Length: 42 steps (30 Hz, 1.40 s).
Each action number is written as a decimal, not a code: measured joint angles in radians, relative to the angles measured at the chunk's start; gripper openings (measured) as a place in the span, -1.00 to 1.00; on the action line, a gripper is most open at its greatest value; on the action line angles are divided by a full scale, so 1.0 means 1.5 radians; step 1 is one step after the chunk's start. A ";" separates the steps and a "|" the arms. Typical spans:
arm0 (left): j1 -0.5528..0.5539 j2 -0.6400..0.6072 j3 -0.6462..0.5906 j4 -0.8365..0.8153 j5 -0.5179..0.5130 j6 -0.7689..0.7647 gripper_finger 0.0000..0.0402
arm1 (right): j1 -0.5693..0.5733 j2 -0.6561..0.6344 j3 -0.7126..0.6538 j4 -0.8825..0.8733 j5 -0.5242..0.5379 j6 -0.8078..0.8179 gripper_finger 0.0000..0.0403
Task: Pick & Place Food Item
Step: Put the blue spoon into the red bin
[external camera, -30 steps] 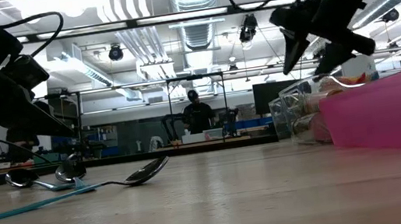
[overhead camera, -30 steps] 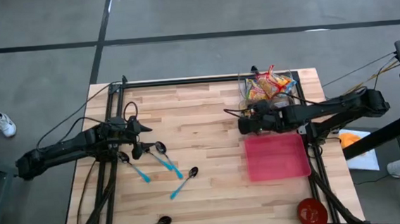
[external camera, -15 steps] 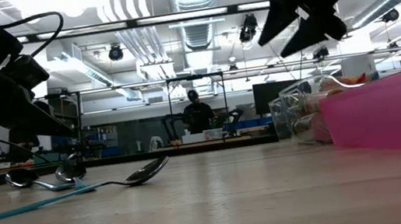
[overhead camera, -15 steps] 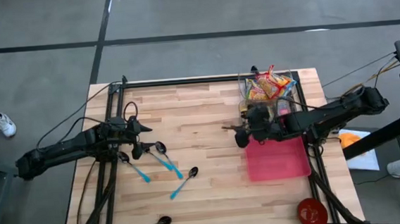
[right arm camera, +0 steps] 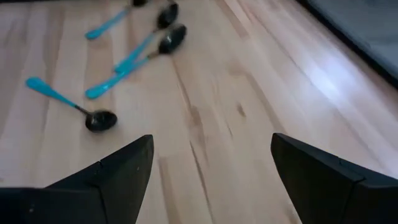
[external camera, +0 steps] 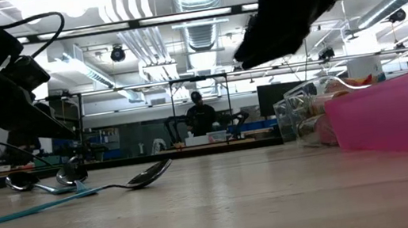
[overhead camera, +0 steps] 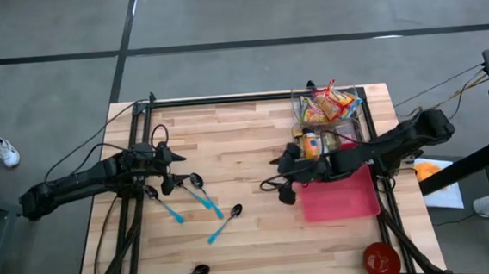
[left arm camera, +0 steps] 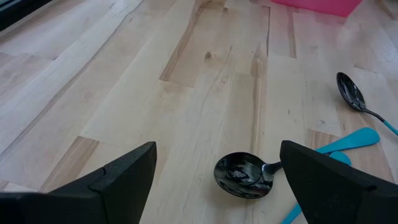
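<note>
Nearest to me on the worktop (overhead camera: 252,128) lie the red bowl (overhead camera: 380,260) at the front right corner and a spoon at the front left, then the pink tray (overhead camera: 339,195). My right end effector (overhead camera: 284,180) hangs above bare wood just off the tray's left edge, its fingers spread wide with nothing between them; its wrist view shows only planks and the spoons (right arm camera: 102,118) farther off. Level with it on the other side, my left end effector (overhead camera: 171,168) waits over the spoons (overhead camera: 198,192), also wide and empty.

Farthest back, in two clear bins (overhead camera: 356,122) behind the tray, sit the food items: crinkly snack packets (overhead camera: 327,104) piled at the rear, and what looks like a small jar (overhead camera: 311,143) nearer the front, partly hidden by my arm.

I judge the packets light, soft and slippery, likely to crumple or slide, so I would pinch one by a sealed edge or across its flat middle, gently. The jar, if it is one, would be stiff and heavier; I would grip it across the body.
</note>
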 joint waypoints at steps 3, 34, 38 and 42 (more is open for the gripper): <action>0.000 0.000 0.000 0.000 0.000 0.000 0.72 | -0.003 0.040 0.000 0.091 -0.033 -0.025 0.59; 0.000 0.000 0.000 0.000 0.000 0.000 0.72 | -0.045 0.380 0.318 -0.045 -0.340 0.370 0.59; 0.000 0.000 0.000 0.000 0.000 0.000 0.72 | -0.036 0.390 0.320 -0.043 -0.338 0.385 0.59; 0.000 0.000 0.001 0.000 0.000 0.000 0.72 | -0.030 0.401 0.317 -0.037 -0.307 0.399 0.59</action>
